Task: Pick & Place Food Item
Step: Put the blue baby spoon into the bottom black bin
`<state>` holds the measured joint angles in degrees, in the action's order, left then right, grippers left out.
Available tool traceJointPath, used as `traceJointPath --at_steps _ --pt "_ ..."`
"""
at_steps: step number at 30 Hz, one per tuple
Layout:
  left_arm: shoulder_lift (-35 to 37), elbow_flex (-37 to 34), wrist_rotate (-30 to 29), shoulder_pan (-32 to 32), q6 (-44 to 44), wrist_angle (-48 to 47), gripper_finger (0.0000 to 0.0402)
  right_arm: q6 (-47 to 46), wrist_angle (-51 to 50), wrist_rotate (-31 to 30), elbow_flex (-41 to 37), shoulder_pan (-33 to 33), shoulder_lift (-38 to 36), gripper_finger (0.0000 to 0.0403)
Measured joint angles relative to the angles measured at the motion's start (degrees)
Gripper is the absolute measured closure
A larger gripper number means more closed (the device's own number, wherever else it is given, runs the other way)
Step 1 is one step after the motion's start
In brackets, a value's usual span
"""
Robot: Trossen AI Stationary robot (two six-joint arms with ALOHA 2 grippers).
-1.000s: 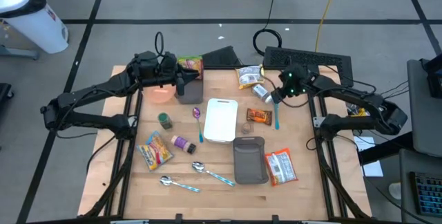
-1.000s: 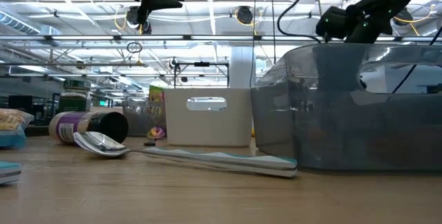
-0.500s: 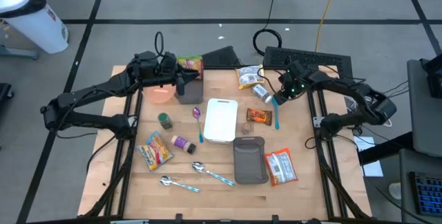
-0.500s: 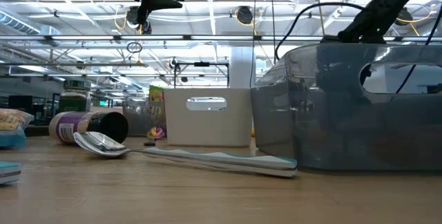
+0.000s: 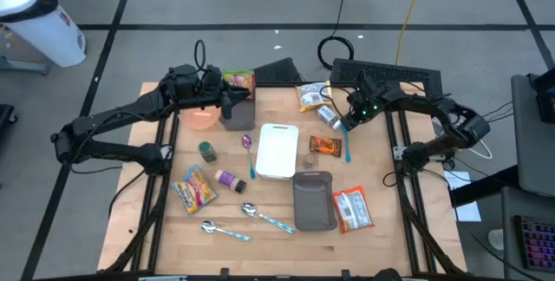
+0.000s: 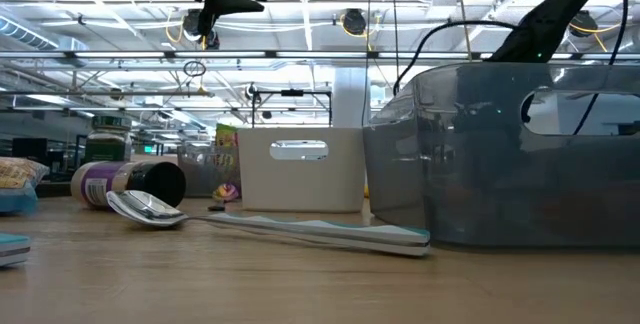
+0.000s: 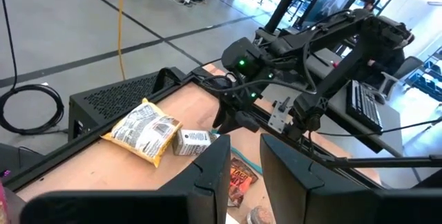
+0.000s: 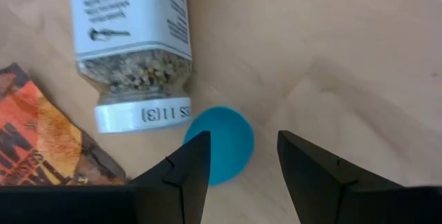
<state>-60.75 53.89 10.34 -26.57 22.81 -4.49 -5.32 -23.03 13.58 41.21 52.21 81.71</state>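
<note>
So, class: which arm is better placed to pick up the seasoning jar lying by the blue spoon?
The right. Its end effector hangs open just above the seasoning jar; the left end effector sits across the table.

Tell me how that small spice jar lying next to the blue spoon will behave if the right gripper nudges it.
The spice jar lies on its side, so a nudge would probably slide it. It looks rigid, likely smooth enough to slip. The open right gripper hovers just above the blue spoon.

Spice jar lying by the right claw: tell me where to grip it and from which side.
Grip the spice jar across its labelled body, coming straight down. It lies on its side, so its long flanks are exposed. The right claw is open but sits past the cap, over the blue disc.
</note>
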Motion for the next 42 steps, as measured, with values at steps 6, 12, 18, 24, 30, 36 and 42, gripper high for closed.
traceJointPath --at_steps 6,12,18,24,30,36,42 --pt "0.00 0.00 0.14 0.04 0.39 -0.02 0.0316 -0.13 0.19 0.02 0.09 -0.04 2.35 0.0244" --pt "0.00 0.00 0.15 0.04 0.37 -0.06 0.0316 -0.24 1.38 -0.11 0.07 -0.04 2.54 0.0283" --pt "0.00 0.00 0.14 0.04 -0.03 -0.07 0.0316 -1.10 2.34 0.19 0.07 -0.09 2.55 0.0370" --pt "0.00 0.00 0.13 0.04 -0.18 -0.07 0.0316 -3.85 2.73 0.46 0.09 -0.09 2.14 0.0397" --pt "0.00 0.00 0.14 0.04 -0.14 -0.07 0.0316 -6.60 -0.89 -0.04 -0.04 -1.44 -3.14 0.0401" --pt "0.00 0.00 0.12 0.02 -0.07 -0.05 0.0316 -12.13 -3.84 0.03 -0.02 -4.48 -14.24 0.0402" --pt "-0.47 0.00 -0.05 0.02 0.41 0.17 0.0316 -21.86 1.43 0.60 -0.02 -9.39 -26.43 0.0402"
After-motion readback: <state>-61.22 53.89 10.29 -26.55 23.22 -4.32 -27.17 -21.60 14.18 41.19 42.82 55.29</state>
